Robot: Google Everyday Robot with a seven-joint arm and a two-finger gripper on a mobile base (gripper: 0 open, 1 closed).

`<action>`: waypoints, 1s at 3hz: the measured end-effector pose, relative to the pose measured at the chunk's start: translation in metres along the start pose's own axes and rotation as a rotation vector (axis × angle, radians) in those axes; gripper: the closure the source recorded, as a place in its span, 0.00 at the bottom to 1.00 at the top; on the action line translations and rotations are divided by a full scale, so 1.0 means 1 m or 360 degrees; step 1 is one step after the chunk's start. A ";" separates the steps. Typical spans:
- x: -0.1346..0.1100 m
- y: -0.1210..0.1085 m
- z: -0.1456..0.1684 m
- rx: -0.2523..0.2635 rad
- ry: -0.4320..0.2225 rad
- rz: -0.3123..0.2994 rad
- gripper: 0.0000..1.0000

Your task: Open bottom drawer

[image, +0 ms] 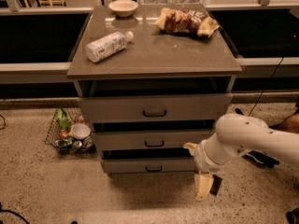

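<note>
The bottom drawer [135,164] is the lowest of three grey-brown drawer fronts on the cabinet, with a small dark bar handle [153,169] at its centre and a dark gap above its front. The middle drawer [126,140] and the top drawer [117,109] sit above it with the same kind of handle. My gripper [206,186] hangs from the white arm [243,139], pointing down near the floor. It is in front of the cabinet's lower right corner, to the right of and slightly below the bottom drawer's handle, and touches no handle.
On the cabinet top [154,55] lie a plastic bottle [107,45], a bowl [123,7] and snack bags [186,21]. A wire basket [70,133] with items stands on the floor at the left. Dark cables [261,158] lie on the floor at the right.
</note>
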State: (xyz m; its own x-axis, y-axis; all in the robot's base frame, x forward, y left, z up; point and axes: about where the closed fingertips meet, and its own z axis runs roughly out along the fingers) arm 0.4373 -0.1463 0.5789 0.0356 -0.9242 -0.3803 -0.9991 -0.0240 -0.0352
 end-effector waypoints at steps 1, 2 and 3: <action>0.022 -0.019 0.064 -0.0017 0.0046 -0.0013 0.00; 0.036 -0.032 0.120 -0.0032 0.0029 -0.0022 0.00; 0.043 -0.041 0.165 -0.0028 -0.0046 -0.0009 0.00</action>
State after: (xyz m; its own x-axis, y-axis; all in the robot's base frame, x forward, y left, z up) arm 0.4835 -0.1225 0.4117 0.0417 -0.9127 -0.4065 -0.9991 -0.0361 -0.0215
